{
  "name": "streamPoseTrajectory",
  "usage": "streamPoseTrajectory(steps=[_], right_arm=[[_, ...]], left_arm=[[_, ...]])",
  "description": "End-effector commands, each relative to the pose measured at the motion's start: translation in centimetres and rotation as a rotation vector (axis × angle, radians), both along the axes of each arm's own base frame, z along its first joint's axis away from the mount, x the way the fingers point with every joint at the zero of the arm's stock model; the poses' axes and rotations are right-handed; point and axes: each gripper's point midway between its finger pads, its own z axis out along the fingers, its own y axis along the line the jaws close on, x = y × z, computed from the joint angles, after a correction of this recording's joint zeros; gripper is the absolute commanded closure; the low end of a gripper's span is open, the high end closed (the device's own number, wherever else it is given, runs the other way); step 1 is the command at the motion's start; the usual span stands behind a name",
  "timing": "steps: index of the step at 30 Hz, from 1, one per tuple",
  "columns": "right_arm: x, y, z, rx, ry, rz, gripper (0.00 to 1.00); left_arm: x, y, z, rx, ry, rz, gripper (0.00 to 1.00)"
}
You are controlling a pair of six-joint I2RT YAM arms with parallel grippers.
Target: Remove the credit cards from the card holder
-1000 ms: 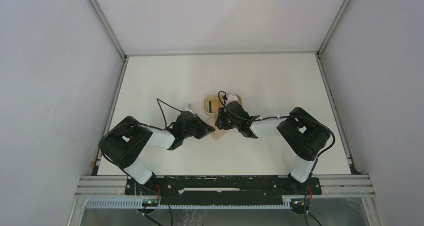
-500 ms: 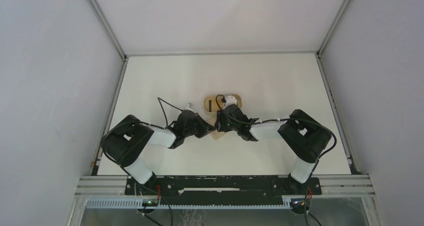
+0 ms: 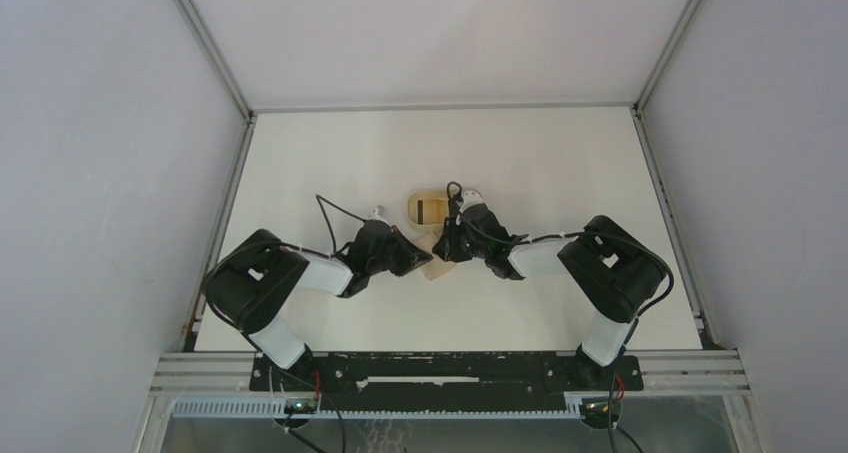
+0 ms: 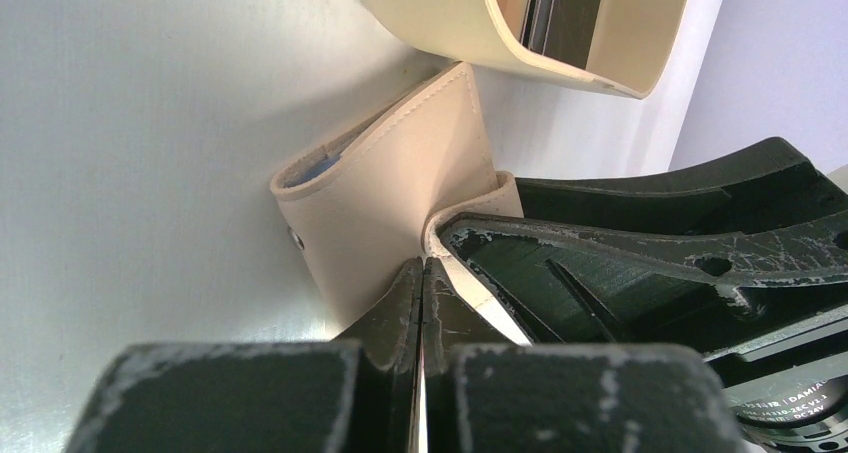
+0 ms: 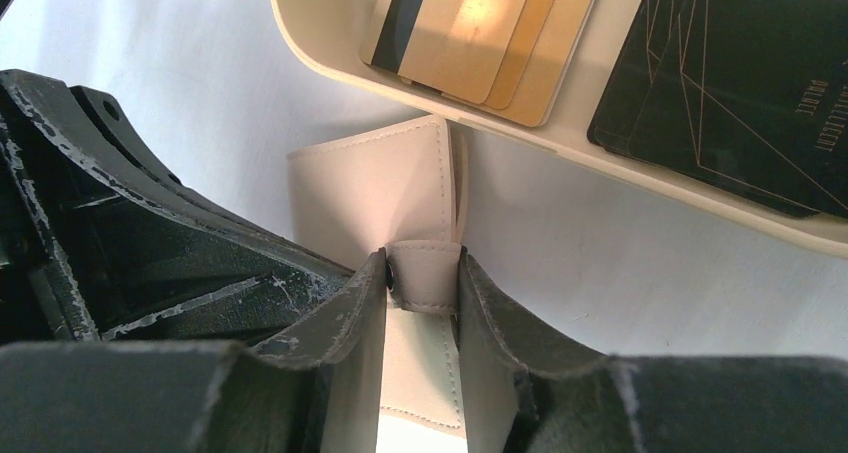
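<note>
The beige card holder lies on the white table between my two grippers, just in front of the oval tray. My left gripper is shut on a thin flap of the card holder. My right gripper is shut on the short closing tab of the card holder. The credit cards lie in the tray: tan-brown ones with a dark stripe and a black one. I cannot see inside the card holder's pockets.
The two grippers stand nearly fingertip to fingertip over the card holder. The tray wall rises right behind the card holder. Metal frame rails run along the table's left and right edges.
My right gripper has shifted slightly to the right beside the tray, and its jaws closed in a little. The left arm has not moved.
</note>
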Motion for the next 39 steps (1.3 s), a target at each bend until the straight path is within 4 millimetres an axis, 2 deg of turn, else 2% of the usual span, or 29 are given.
streamPoseTrajectory(steps=[1, 4, 8, 10, 18, 26, 32, 39], right_arm=[[-7.7, -1.3, -5.5, -0.108, 0.267, 0.132, 0.69], [-8.1, -1.1, -5.9, -0.118, 0.273, 0.137, 0.81], [-8.7, -1.0, -6.5, -0.135, 0.281, 0.140, 0.91], [-8.8, -1.1, -6.9, -0.142, 0.288, 0.134, 1.00], [-9.1, -1.0, -8.1, -0.195, 0.307, 0.138, 1.00], [-9.1, -1.6, -6.9, -0.224, 0.287, 0.120, 1.00], [-9.6, -2.6, -6.7, -0.245, 0.307, 0.124, 1.00], [-9.5, -3.3, -5.8, -0.334, 0.192, 0.139, 1.00]], left_arm=[[-2.4, 6.6, -7.9, 0.345, 0.159, 0.093, 1.00], [-2.4, 6.6, -8.0, 0.348, 0.162, 0.095, 1.00], [-2.5, 6.6, -8.2, 0.350, 0.167, 0.095, 1.00], [-2.5, 6.6, -8.2, 0.351, 0.171, 0.096, 1.00], [-2.4, 6.9, -8.1, 0.365, 0.171, 0.105, 1.00], [-2.5, 7.4, -7.7, 0.375, 0.165, 0.120, 1.00], [-2.6, 7.7, -7.9, 0.386, 0.170, 0.124, 1.00], [-2.6, 7.9, -8.0, 0.395, 0.176, 0.126, 1.00]])
